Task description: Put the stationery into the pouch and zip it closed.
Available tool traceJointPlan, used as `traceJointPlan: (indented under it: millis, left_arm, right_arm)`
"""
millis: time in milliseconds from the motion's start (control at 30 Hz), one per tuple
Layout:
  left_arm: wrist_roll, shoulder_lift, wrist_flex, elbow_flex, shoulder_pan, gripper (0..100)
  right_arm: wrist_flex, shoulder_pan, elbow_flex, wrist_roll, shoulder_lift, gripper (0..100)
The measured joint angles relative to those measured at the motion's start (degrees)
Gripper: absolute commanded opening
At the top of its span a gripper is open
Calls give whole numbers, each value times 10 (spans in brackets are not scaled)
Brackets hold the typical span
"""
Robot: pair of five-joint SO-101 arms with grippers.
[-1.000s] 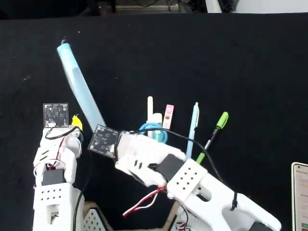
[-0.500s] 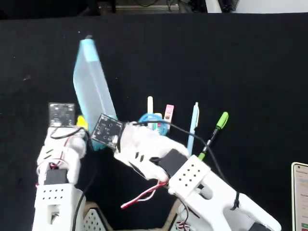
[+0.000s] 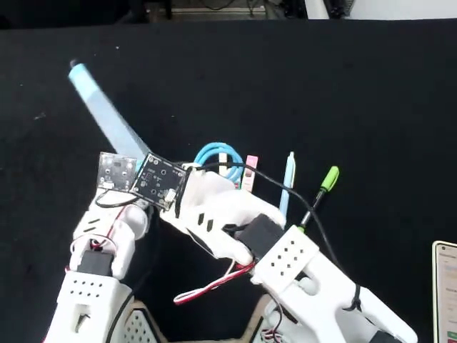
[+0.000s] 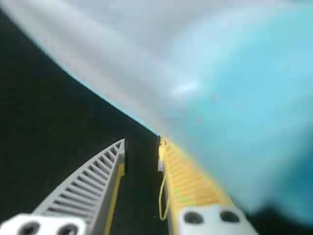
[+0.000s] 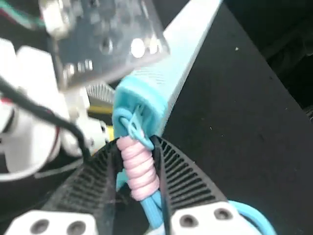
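Observation:
The translucent blue pouch (image 3: 107, 114) slants from the far left towards both arms, seen edge-on. In the right wrist view my right gripper (image 5: 136, 145) is shut on the pink zipper pull (image 5: 139, 169) at the pouch's (image 5: 171, 68) near end, with a blue cord (image 5: 132, 128) tied there. My left gripper (image 4: 142, 147) stands open beside the pouch (image 4: 230, 98), which lies against its yellow finger (image 4: 183, 178); nothing shows between its fingers. On the table lie a blue cord loop (image 3: 216, 154), a pink item (image 3: 250, 171), a light blue pen (image 3: 288, 182) and a green pen (image 3: 323, 186).
The left arm (image 3: 100, 243) and right arm (image 3: 235, 225) crowd together at the front left, their camera boards side by side. A white device (image 3: 446, 286) lies at the right edge. Black table (image 3: 343, 86) stretches open behind and to the right.
The pouch turned from edge-on to broad-side and back, and its far end swung left. The left arm shifted to the right and the right arm rose, bringing them closer together. The blue cord loop moved farther back.

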Motion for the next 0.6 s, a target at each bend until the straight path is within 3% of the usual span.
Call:
traceJointPlan:
  millis: [167,467,600]
  left_arm:
    - [0,0,0,0,-5,123]
    - [3,0,-1,-7,-200,121]
    - [3,0,4,-20,-236,123]
  right_arm:
    - [24,0,0,0,0,11]
    - [27,-3,62,0,0,11]
    - [-1,-3,77,0,0,11]
